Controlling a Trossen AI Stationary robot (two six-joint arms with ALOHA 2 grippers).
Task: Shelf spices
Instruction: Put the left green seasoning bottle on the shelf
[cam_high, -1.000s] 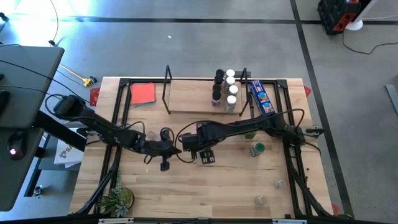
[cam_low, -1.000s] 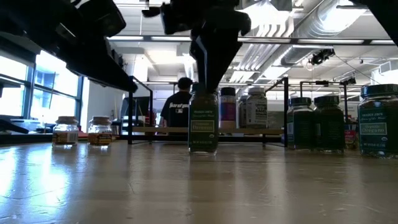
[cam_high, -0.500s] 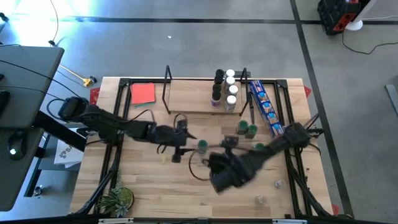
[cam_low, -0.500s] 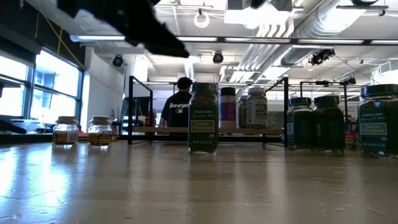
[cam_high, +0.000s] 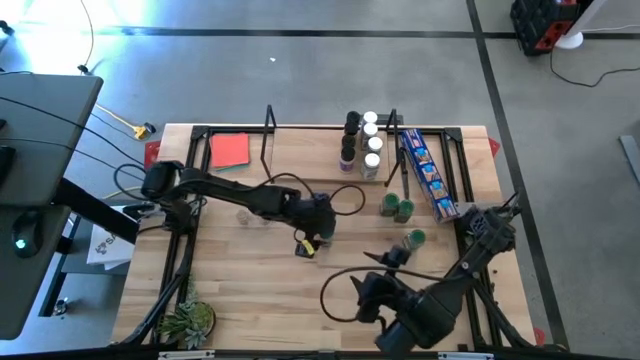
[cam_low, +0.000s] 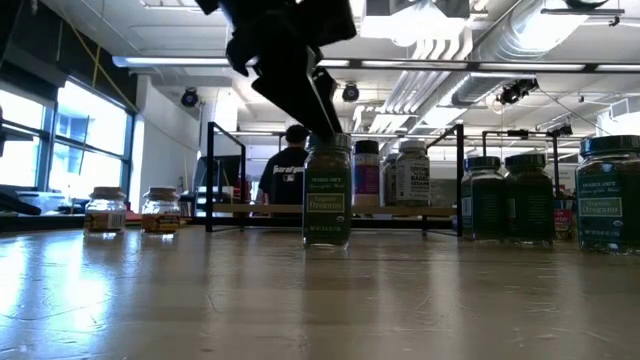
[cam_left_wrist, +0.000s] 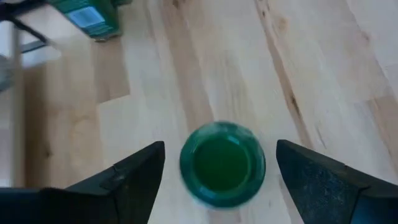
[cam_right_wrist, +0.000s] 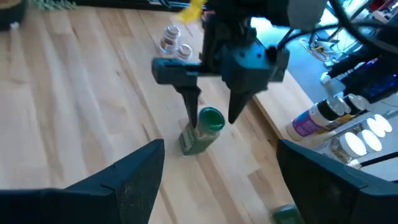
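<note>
The left claw (cam_right_wrist: 212, 115) hangs over the middle of the table (cam_high: 250, 290) with its fingers spread wide on either side of a green-lidded jar (cam_left_wrist: 222, 163), gripping nothing: in the left wrist view there is bare wood between each finger and the lid. All round that jar the boards are open, with a broad clear run toward the near edge. Beyond the claw stands the shelf (cam_high: 300, 170), its black uprights at each end, with a cluster of white- and black-lidded jars (cam_high: 362, 145) packed at its right end and free board along the rest. To the claw's right two green-lidded jars (cam_high: 396, 207) stand together, another (cam_high: 414, 239) sits apart nearer the front, and a blue packet (cam_high: 426, 170) lies past the shelf's end. To its left are two small clear jars (cam_low: 126, 211), and a red card (cam_high: 230, 150) farther back. The right claw (cam_high: 385, 300) waits near the front edge, fingers wide, empty. Only the low view shows the jar's label and a person (cam_low: 290, 170) in the room behind.
</note>
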